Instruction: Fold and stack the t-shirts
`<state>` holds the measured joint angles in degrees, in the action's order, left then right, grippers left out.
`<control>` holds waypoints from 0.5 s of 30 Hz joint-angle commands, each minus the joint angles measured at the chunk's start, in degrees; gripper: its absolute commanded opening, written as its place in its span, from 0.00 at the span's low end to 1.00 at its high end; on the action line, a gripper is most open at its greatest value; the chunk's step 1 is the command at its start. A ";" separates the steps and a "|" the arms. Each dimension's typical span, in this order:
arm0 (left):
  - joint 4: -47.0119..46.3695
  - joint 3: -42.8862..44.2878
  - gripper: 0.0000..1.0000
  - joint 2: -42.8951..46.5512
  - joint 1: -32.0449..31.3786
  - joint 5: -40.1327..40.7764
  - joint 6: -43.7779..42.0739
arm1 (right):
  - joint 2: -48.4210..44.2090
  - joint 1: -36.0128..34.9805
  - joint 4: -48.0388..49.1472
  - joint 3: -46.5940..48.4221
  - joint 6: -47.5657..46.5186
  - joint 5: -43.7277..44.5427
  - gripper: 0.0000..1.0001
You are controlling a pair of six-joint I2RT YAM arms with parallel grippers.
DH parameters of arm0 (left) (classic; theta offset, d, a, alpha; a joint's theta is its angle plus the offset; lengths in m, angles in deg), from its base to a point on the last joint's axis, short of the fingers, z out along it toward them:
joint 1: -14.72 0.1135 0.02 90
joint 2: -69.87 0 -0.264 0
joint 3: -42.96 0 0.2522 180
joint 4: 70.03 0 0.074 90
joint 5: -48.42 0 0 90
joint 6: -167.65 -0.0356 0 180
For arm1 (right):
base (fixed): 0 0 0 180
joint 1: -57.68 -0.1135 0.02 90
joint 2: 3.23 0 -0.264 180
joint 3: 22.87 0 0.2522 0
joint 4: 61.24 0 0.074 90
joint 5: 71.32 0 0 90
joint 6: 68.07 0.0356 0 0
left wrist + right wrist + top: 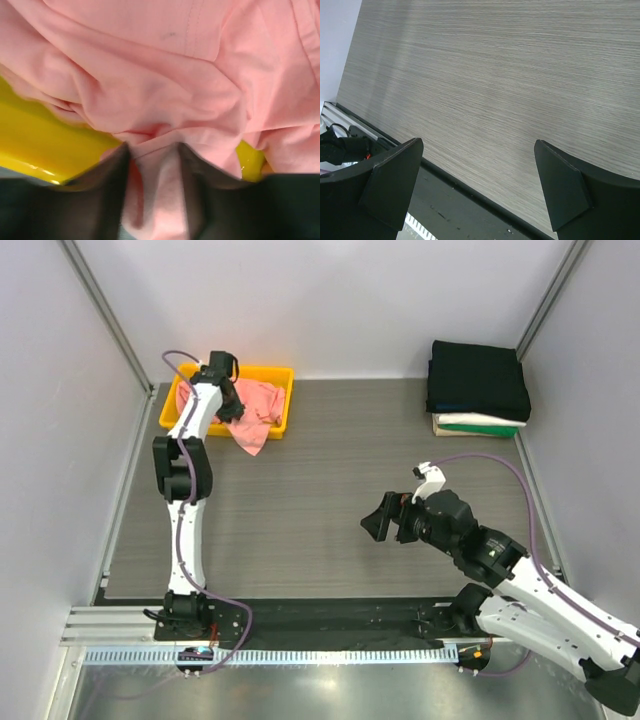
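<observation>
Top external view: across the tabletop (320,470) I see folded shirts (478,380) stacked far right, and a yellow tray (270,373) far left with a pink t-shirt (258,410) spilling over its near edge. My left end effector (152,150) straddles a fold of that shirt, but I cannot tell if it is clamped. My right end effector (480,150) is spread wide.

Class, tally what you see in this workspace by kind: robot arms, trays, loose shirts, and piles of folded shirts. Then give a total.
Robot arms: 2
Yellow trays: 1
Loose pink shirts: 1
Piles of folded shirts: 1
Total: 5

1 pink tee (255,410), 1 yel tray (283,375), 1 stack folded tees (478,390).
</observation>
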<state>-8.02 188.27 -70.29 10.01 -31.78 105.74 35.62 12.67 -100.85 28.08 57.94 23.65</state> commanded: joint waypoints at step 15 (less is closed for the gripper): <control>-4.39 9.97 0.01 37.71 -6.35 -11.38 2.23 | 0.18 -0.34 -3.33 8.06 -1.56 9.34 1.00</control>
<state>-7.54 195.75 -50.05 7.49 -39.54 108.87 38.07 12.63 -103.38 31.19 57.57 27.76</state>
